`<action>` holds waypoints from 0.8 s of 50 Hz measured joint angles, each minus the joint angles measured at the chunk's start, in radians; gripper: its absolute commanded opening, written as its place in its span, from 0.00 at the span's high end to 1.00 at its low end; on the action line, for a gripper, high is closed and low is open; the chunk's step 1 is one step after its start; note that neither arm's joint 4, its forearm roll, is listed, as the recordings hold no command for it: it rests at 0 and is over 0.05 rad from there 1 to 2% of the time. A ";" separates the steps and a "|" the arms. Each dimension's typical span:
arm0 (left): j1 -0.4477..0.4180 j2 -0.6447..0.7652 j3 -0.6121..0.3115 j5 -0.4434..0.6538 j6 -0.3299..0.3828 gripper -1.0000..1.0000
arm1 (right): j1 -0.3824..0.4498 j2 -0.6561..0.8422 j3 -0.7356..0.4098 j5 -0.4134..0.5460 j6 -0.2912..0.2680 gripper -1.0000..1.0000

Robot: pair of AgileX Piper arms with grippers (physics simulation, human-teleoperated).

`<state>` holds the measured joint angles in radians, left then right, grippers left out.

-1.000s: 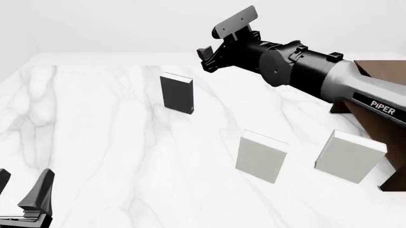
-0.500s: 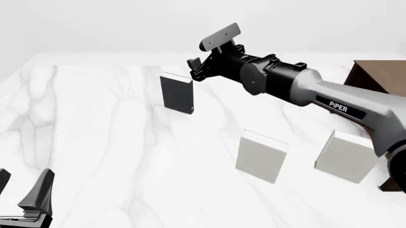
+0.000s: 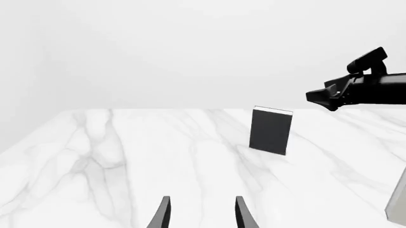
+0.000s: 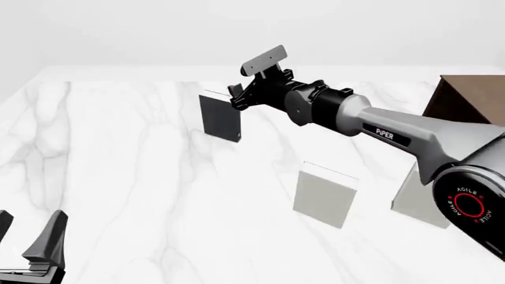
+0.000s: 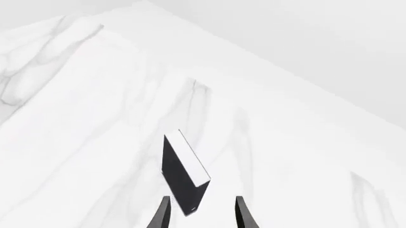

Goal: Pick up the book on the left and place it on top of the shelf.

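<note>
1. Nearest the camera in the front view, the left gripper (image 4: 28,239) sits low at the near left corner of the white marble table (image 4: 118,177), its dark fingers spread apart with nothing between them. Its own wrist view shows the same two fingertips (image 3: 161,216) parted over bare tabletop.
2. Farther in, toward the right, two pale grey books stand upright on the table: one (image 4: 323,194) near the middle, the other (image 4: 414,198) to its right, partly hidden behind the right arm (image 4: 394,139).
3. The right arm comes in from the near right and reaches diagonally across toward the far left, passing above the pale books.
4. At its end, the right gripper (image 4: 236,97) hangs just beside the top right corner of the book (image 4: 220,116); whether it touches the book cannot be told. In the right wrist view its fingers (image 5: 241,213) stand apart, with the lower corner of the book (image 5: 180,168) lying between the tips and nothing clamped.
5. The book, dark-covered with a light page edge, stands upright on the table left of centre, well apart from the pale books. The left wrist view shows it (image 3: 271,130) ahead of the left gripper, with the right gripper (image 3: 323,97) near its upper corner.
6. At the far right edge, the brown shelf (image 4: 465,100) shows behind the arm.
</note>
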<state>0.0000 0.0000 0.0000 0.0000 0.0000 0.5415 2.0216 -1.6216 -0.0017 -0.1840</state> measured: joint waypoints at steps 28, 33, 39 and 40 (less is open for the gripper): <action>0.000 0.000 0.000 0.000 0.000 0.00 | 0.003 0.123 -0.067 -0.028 0.017 0.00; 0.000 0.000 0.000 0.000 0.000 0.00 | 0.000 0.140 -0.079 -0.031 0.020 0.00; 0.000 0.000 0.000 0.000 0.000 0.00 | -0.001 0.166 -0.103 -0.027 0.022 0.00; 0.000 0.000 0.000 0.000 0.000 0.00 | -0.001 0.171 -0.108 -0.026 0.023 0.00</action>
<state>0.0000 0.0000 0.0000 0.0000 0.0000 0.5401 2.1924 -1.7297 -0.0277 -0.1615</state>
